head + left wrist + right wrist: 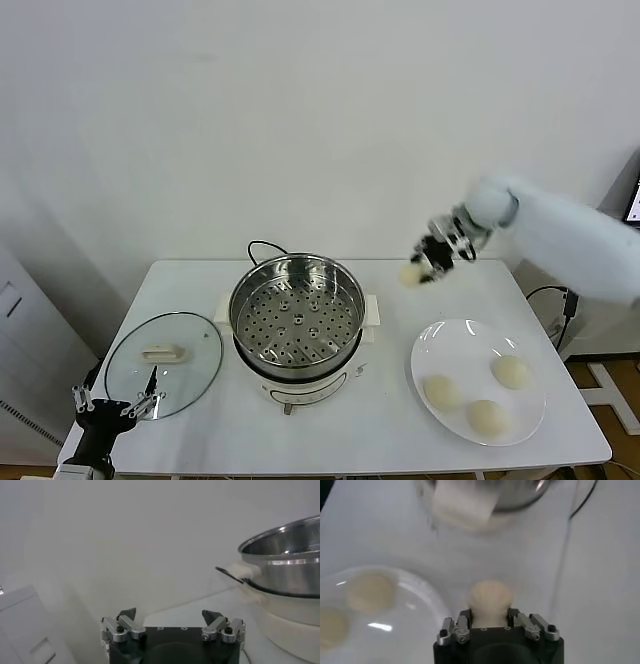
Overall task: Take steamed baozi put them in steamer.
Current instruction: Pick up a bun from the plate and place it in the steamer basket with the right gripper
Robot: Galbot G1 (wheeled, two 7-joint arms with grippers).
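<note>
My right gripper (424, 266) is shut on one cream-white baozi (410, 274), lifted above the table between the steamer and the plate. In the right wrist view that baozi (489, 599) sits squeezed between the fingers (464, 618). Three more baozi (441, 390) (511, 371) (486, 417) lie on the white plate (432, 350) at the right. The steamer (296, 312), a shiny steel pot with a perforated floor on a white base, stands mid-table with nothing in it. My left gripper (113, 405) is open at the table's front left corner, holding nothing.
A round glass lid (164, 362) with a cream handle lies flat left of the steamer. A black cord (262, 246) runs behind the pot. The wall stands close behind the table. A cable (552, 297) hangs off the right edge.
</note>
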